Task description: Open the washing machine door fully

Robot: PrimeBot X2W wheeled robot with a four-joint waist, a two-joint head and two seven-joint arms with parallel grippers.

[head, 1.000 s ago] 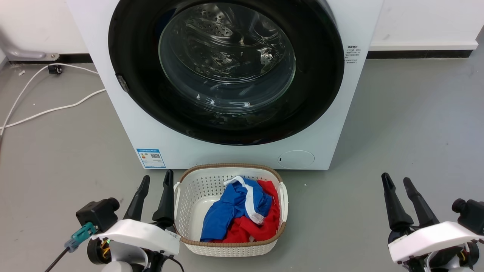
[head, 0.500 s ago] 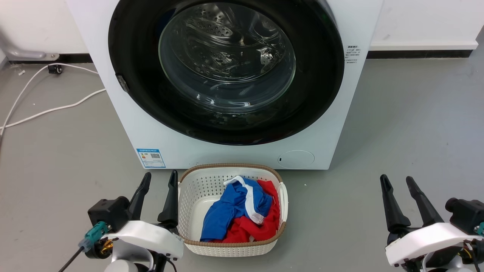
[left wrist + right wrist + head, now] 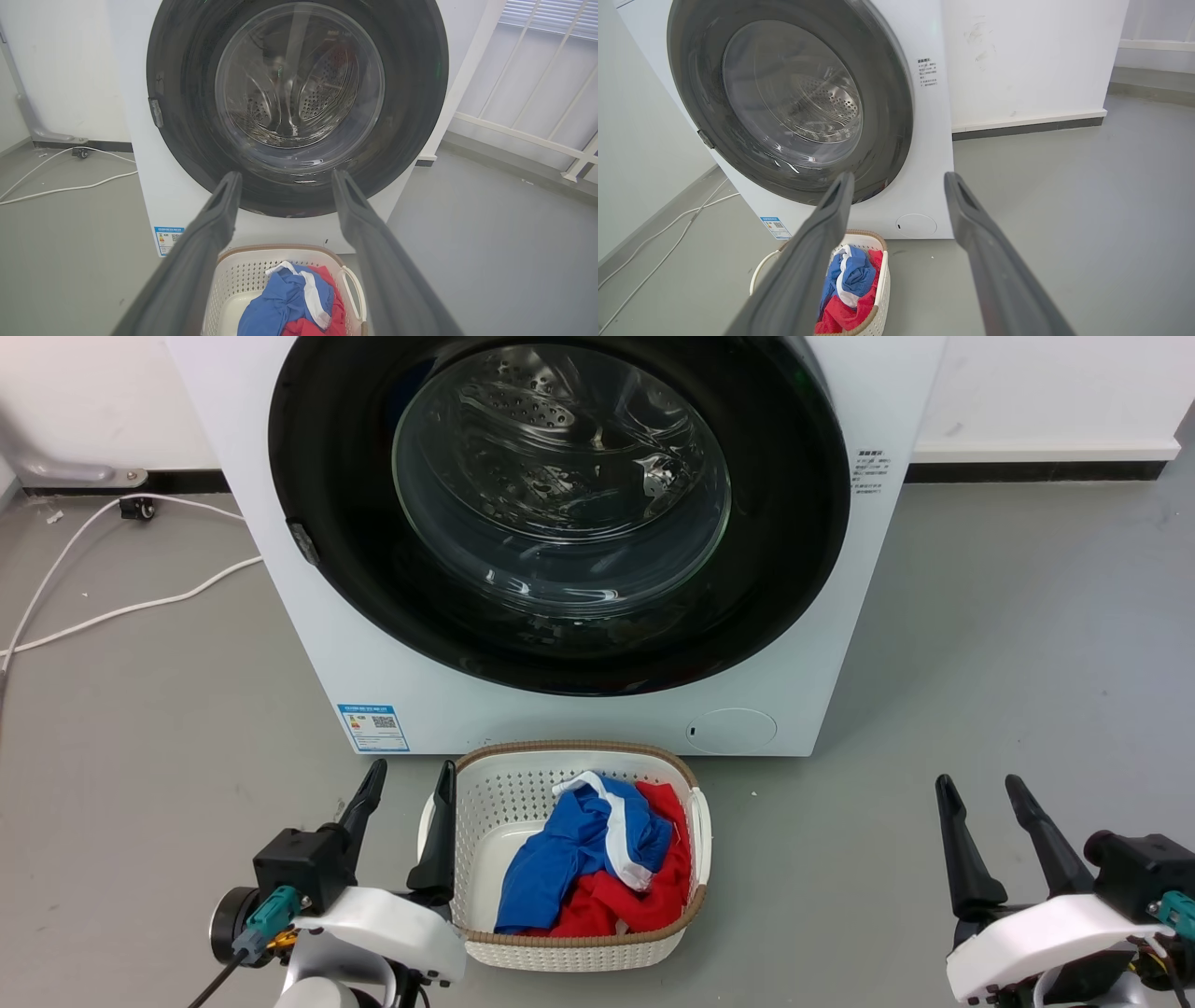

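The left gripper [image 3: 413, 770], fingers wide apart, has shifted right, nearer the laundry basket [image 3: 569, 747], the right gripper [image 3: 978, 784] stays equally spread, and the washing machine door [image 3: 560, 513] remains shut against the washing machine [image 3: 523, 714].

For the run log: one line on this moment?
washing machine door: shut | left end effector: open | right end effector: open | contact: none
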